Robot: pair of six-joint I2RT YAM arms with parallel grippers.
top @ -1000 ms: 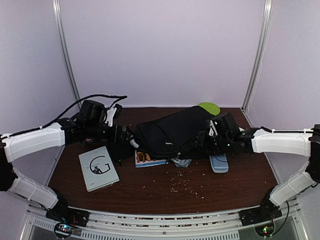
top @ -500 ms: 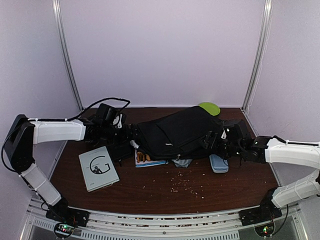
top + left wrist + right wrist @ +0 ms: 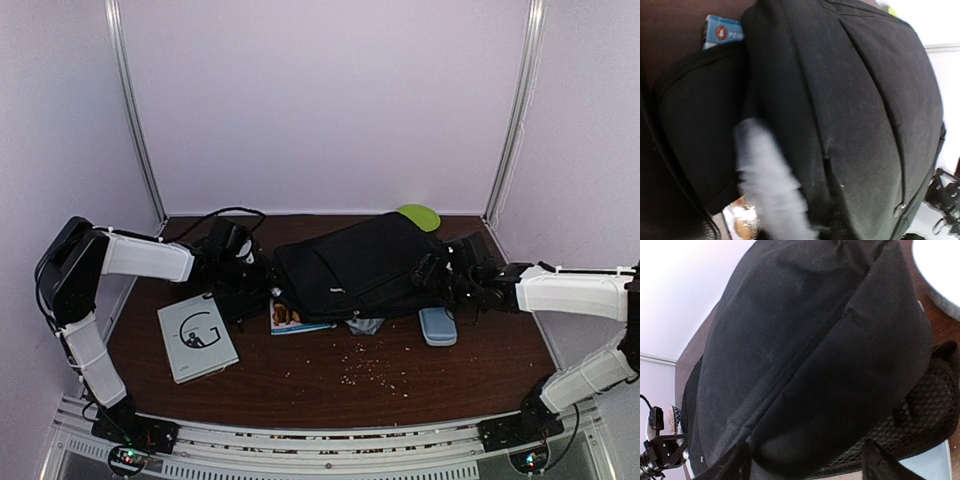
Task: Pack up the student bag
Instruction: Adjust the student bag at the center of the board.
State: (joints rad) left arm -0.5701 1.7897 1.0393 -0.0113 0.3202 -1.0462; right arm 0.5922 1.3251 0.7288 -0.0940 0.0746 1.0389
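My left tool (image 3: pixel 257 277) is pressed up against the left end of the student bag (image 3: pixel 350 262). In my left wrist view one pale finger (image 3: pixel 765 185) is a blur on the black cloth. I cannot tell if this tool is clenched or let go.

My right tool (image 3: pixel 436 272) is at the right end of the bag. Its two dark fingertips (image 3: pixel 736 466) stand wide apart, so it is let go. The netted side of the bag bulges just in front of them. I cannot tell if they touch it.

The bag lies on its side at the back of the brown counter (image 3: pixel 330 395), stretched between my two tools. A green thing (image 3: pixel 418 215) peeks out behind it. A light-blue case (image 3: pixel 437 326) lies just in front of its right end, and a flat picture book (image 3: pixel 296 320) pokes out from under its front edge. A grey book with a big G (image 3: pixel 197 336) lies near the left front. Small crumbs (image 3: pixel 372 370) are scattered in the middle of the counter.
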